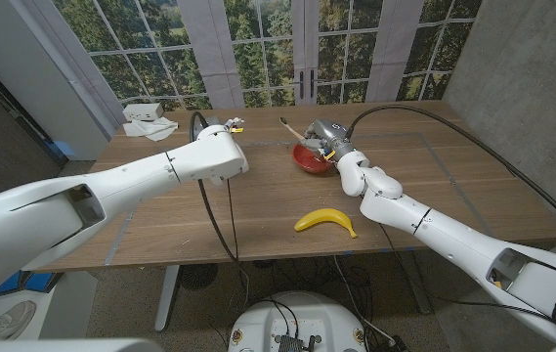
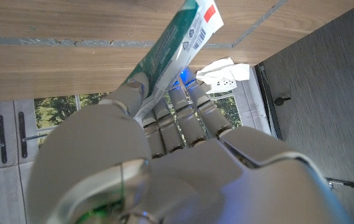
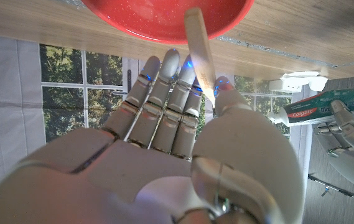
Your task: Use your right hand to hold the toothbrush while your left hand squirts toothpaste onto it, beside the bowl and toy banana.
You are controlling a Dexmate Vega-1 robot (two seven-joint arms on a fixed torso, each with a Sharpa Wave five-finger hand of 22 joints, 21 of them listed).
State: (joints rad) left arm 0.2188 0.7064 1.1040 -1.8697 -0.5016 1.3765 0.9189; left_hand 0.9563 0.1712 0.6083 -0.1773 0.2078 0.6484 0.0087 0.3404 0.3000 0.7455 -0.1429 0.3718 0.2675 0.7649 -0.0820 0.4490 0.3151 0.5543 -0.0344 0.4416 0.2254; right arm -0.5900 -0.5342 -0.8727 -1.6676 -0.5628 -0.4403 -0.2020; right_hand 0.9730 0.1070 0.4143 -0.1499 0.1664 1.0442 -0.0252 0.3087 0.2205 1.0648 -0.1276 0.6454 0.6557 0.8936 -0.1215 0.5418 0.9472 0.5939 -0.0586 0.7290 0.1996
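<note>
The left hand [image 2: 164, 155] gripped the toothpaste tube [image 2: 175, 46], its thumb and fingers closed around the lower part of the tube while the printed end stuck out past the fingertips toward the table [image 1: 258, 200]. In the head view that hand [image 1: 227, 125] hung over the far half of the table, left of the middle, with the tube [image 1: 235, 123] just showing at its tip.

The right hand [image 3: 183, 130] held the toothbrush [image 3: 201, 53], pinched between the thumb and the fingers, its pale handle pointing up across the red bowl [image 3: 139, 18]. From above, the right hand [image 1: 328, 137] sat directly at the bowl [image 1: 309, 158], near the far edge of the table around its middle, and the toothbrush [image 1: 295, 128] slanted out to the left of the hand, above the table. The two hands were apart, the tube [image 3: 332, 106] visible off to the side in the right wrist view.

The toy banana [image 1: 325, 221] lay on the table close to the near edge, on the near side of the bowl and beside the right forearm. A white crumpled cloth [image 1: 149, 121] lay at the far left corner.
</note>
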